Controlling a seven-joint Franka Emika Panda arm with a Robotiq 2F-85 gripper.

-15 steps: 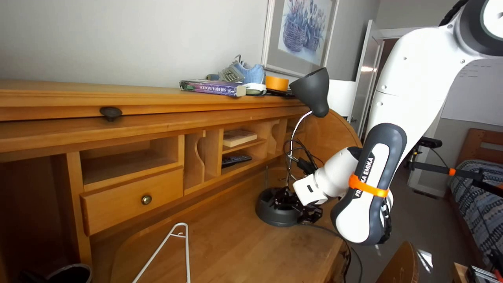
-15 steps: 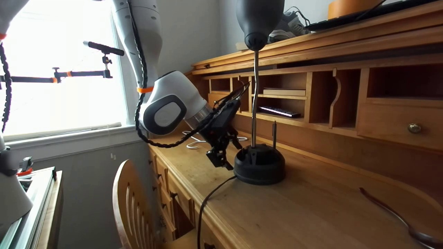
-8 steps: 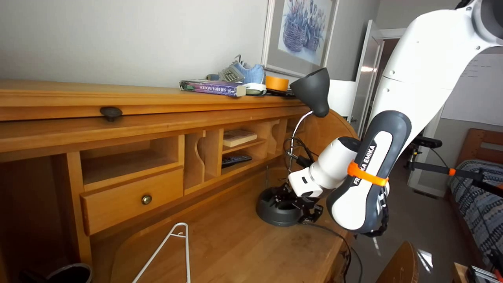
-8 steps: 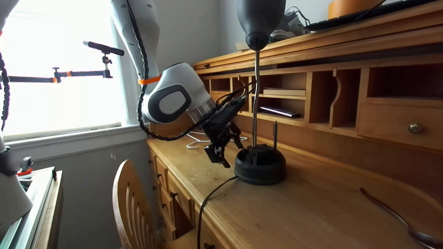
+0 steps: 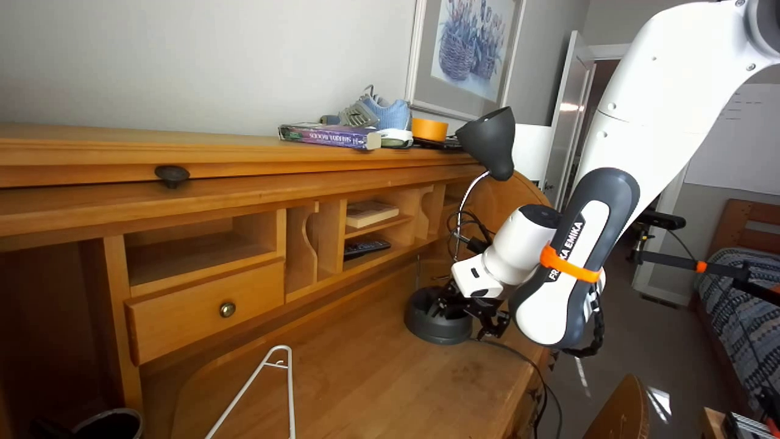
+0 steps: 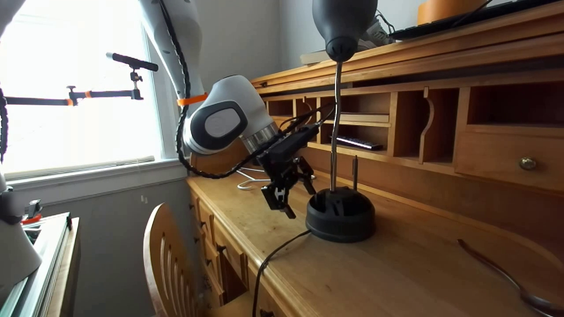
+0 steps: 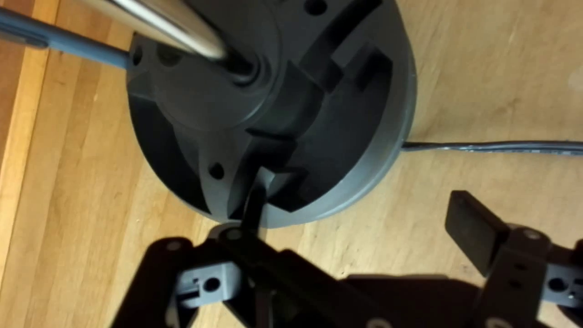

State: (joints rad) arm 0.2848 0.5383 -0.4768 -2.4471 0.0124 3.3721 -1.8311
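A black desk lamp stands upright on the wooden desk (image 6: 405, 268). Its round base (image 6: 340, 222) also shows in the wrist view (image 7: 218, 109), with open compartments, a metal stem and a thin pen-like stick (image 6: 355, 174) standing at the rim. Its shade (image 5: 487, 143) is above. My gripper (image 6: 302, 204) is open and tilted, beside the base. In the wrist view the gripper (image 7: 360, 205) has one finger overlapping the base's rim near a slot, the other apart over bare desk. Nothing is between the fingers. I cannot tell whether the finger touches the base.
A black cord (image 6: 282, 253) runs from the base over the desk edge. A white hanger (image 5: 289, 390) and a spoon (image 6: 498, 268) lie on the desk. Cubbyholes behind hold a remote (image 5: 365, 247) and a book (image 5: 370, 213). A wooden chair (image 6: 172, 264) stands in front.
The lamp has shifted right in both exterior views, base and shade together. The arm's lower part has risen and the gripper has tilted, staying beside the base. The gripper stays open.
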